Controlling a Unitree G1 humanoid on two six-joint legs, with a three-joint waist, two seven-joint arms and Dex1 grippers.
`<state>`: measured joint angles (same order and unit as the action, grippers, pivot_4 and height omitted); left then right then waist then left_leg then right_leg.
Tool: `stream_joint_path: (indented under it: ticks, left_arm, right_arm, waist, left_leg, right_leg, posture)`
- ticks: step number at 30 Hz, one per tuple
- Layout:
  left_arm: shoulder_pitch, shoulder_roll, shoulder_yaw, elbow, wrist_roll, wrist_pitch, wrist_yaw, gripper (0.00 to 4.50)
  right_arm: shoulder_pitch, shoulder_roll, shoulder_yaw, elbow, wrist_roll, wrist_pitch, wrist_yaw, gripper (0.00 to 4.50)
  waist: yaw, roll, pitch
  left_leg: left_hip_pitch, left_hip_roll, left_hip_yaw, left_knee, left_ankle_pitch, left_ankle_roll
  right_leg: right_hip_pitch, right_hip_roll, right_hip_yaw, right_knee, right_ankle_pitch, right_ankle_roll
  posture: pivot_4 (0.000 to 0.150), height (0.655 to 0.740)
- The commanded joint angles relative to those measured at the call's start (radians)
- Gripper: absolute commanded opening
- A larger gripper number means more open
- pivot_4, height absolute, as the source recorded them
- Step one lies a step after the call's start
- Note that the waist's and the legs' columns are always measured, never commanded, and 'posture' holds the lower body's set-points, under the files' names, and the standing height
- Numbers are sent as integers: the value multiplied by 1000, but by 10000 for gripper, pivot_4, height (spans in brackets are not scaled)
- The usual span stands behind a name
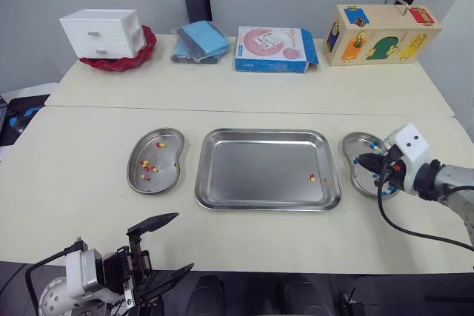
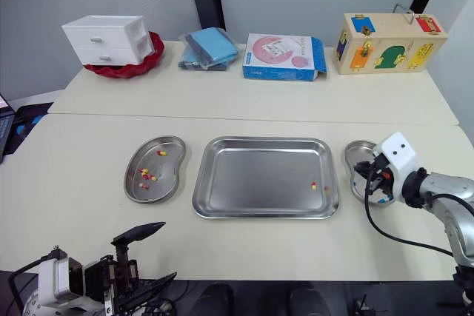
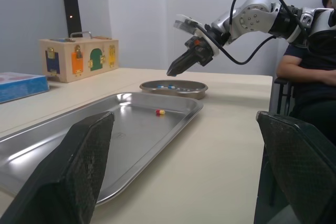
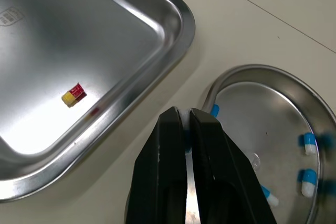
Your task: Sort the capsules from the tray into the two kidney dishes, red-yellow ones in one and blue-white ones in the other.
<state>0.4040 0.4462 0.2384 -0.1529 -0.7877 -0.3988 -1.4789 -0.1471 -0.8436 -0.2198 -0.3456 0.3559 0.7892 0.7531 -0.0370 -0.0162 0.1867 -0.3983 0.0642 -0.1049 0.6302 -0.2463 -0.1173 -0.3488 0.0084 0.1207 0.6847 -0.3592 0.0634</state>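
Drawer unit [image 1: 100, 32], blue cloth [image 1: 200, 41], box [image 1: 274, 49], wooden lock-box [image 1: 378, 33] behind.

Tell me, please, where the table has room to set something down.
Free: the table strip in front of the tray and left dish, and the band behind them. Crowded: the back edge, and the right dish under the right gripper.

No text, number or brand is resolving legibly in any view. The blue and pink box [image 1: 274, 49] at the back of the counter [image 1: 244, 94] is carrying print too small to make out. The tray [image 4: 157, 19] is showing a small stamped mark near the middle of its floor, likewise illegible.
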Motion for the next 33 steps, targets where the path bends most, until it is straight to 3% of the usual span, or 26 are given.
stream_joint_path:
  ticks: [1,11,22,26,27,33]
  left_arm:
    - [-11,7,-4,-29,-18,20,-21,45000]
    - [-40,-6,-1,-20,-9,41,-30,45000]
    - [-25,-15,2,-28,-2,42,-23,45000]
    - [-21,-16,2,-30,2,40,-16,45000]
    - [-20,-15,2,-30,2,40,-14,45000]
    - [-25,-8,14,-31,24,55,42,45000]
  right_arm:
    - [26,-20,-65,-24,10,-11,-4,111]
    - [66,-30,-92,-18,7,-15,-8,111]
    - [75,-41,-96,-13,7,-30,5,29811]
    - [80,-43,-98,-14,10,-39,15,42708]
    - [82,-43,-99,-15,10,-40,17,44572]
    - [105,-44,-118,-12,11,-77,42,44572]
  waist:
    - [2,0,0]
    - [3,0,0]
    - [3,0,0]
    - [3,0,0]
    - [3,0,0]
    - [4,0,0]
  left_leg:
    - [0,0,0,0,0,0]
    - [0,0,0,0,0,0]
    - [0,0,0,0,0,0]
    - [0,0,0,0,0,0]
    - [0,0,0,0,0,0]
    - [0,0,0,0,0,0]
  right_leg:
    - [0,0,0,0,0,0]
    - [0,0,0,0,0,0]
    - [1,0,0,0,0,0]
    - [1,0,0,0,0,0]
    - [1,0,0,0,0,0]
    - [1,0,0,0,0,0]
  posture:
    - [1500,7400]
    - [1500,7400]
    - [1500,7400]
    - [1500,7400]
    - [1500,7400]
    - [1500,7400]
